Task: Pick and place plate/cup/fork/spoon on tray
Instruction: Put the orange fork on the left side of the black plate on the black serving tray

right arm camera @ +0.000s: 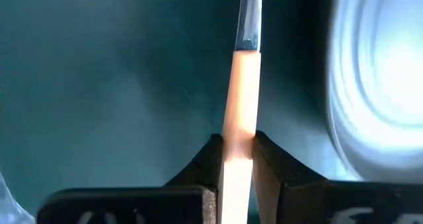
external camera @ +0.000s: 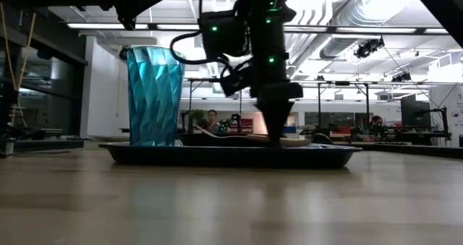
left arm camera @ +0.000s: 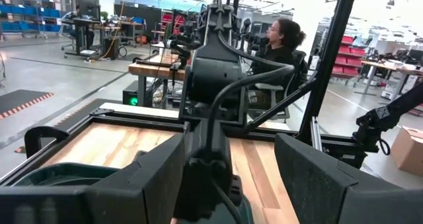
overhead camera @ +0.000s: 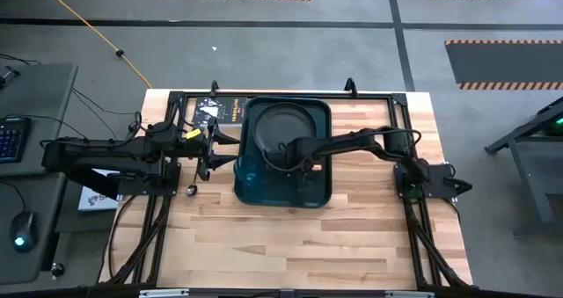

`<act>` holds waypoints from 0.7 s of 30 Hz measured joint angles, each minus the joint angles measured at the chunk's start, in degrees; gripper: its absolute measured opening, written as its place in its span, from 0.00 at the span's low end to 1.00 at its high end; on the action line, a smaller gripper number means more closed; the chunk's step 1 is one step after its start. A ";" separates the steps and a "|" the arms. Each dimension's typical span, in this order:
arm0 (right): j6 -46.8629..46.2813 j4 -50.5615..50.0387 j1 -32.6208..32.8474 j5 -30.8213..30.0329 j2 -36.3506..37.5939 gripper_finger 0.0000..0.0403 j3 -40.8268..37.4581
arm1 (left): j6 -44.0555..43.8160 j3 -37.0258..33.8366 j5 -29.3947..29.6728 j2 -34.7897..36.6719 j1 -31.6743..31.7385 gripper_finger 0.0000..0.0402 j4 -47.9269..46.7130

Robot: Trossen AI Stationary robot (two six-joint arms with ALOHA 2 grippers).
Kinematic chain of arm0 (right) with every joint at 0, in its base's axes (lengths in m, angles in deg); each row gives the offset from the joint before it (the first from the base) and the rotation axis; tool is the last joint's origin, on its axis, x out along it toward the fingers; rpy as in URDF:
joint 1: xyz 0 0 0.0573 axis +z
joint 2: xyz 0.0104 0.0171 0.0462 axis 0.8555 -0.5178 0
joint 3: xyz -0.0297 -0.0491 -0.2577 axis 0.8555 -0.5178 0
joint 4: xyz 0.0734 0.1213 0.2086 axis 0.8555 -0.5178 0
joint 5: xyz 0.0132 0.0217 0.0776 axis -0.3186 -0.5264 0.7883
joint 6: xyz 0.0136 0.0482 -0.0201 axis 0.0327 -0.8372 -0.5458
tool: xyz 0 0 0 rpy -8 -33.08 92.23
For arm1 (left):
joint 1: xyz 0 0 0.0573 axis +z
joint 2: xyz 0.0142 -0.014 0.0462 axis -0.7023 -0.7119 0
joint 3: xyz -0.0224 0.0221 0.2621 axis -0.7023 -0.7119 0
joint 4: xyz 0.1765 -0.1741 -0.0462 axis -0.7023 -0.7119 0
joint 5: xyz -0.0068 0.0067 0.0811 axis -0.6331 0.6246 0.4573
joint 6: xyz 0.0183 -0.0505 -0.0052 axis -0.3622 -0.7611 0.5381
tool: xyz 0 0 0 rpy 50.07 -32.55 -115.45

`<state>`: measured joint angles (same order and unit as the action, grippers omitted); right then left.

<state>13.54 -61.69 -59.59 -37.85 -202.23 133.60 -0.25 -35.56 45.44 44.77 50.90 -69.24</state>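
The dark green tray (overhead camera: pixel 283 201) lies mid-table. The dark grey plate (overhead camera: pixel 283 122) lies in its far half, and the teal cup (overhead camera: pixel 248 170) stands upright in its near left corner, tall in the low view (external camera: pixel 153 97). My right gripper (overhead camera: pixel 296 155) reaches down into the tray beside the plate and is shut on the orange-handled fork (right arm camera: pixel 242 85). My left gripper (overhead camera: pixel 214 149) is open and empty just left of the tray. The spoon lies on the table left of the tray. My right gripper pinches the fork's orange handle (right arm camera: pixel 239 128) between its two fingers, a little below the metal neck (right arm camera: pixel 249 19). The fingers come from above, pointing down, and lie across the handle. The fork is level, low over the tray floor beside the plate (right arm camera: pixel 383 85); whether it rests there I cannot tell.
A black printed book (overhead camera: pixel 215 112) lies at the tray's far left corner. The black frame rails (overhead camera: pixel 396 113) run around the table's far side and edges. Bare wood (overhead camera: pixel 290 245) stretches in front of the tray. A person sits beyond the table (left arm camera: pixel 281 42).
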 joint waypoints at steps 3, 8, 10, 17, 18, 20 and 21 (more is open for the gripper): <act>1.91 2.59 0.02 0.69 -1.22 0.08 1.11 | 0.01 0.00 0.00 0.00 0.00 0.57 0.00; 4.25 5.69 -0.24 0.72 -2.58 0.08 1.19 | 0.00 0.00 0.00 0.00 0.00 0.57 0.00; 4.34 6.39 -0.44 0.39 -2.74 0.08 1.19 | 0.00 0.00 0.00 0.00 0.00 0.57 0.00; 3.21 8.95 -1.36 -0.76 -2.74 0.12 1.19 | 0.00 0.00 0.00 0.00 0.00 0.57 0.00; 2.74 9.01 -1.51 -0.78 -2.74 0.14 1.19 | 0.01 0.00 0.02 0.00 -0.01 0.57 0.00; 1.70 9.10 -1.60 -0.78 -2.74 0.17 1.19 | 0.00 0.00 0.02 0.00 0.00 0.57 -0.02; 1.45 9.10 -1.62 -0.77 -2.74 0.18 1.19 | 0.00 0.00 0.02 0.00 0.00 0.57 -0.02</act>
<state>14.99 -52.59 -61.21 -38.63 -204.97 134.79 -0.25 -35.56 45.46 44.77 50.90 -69.26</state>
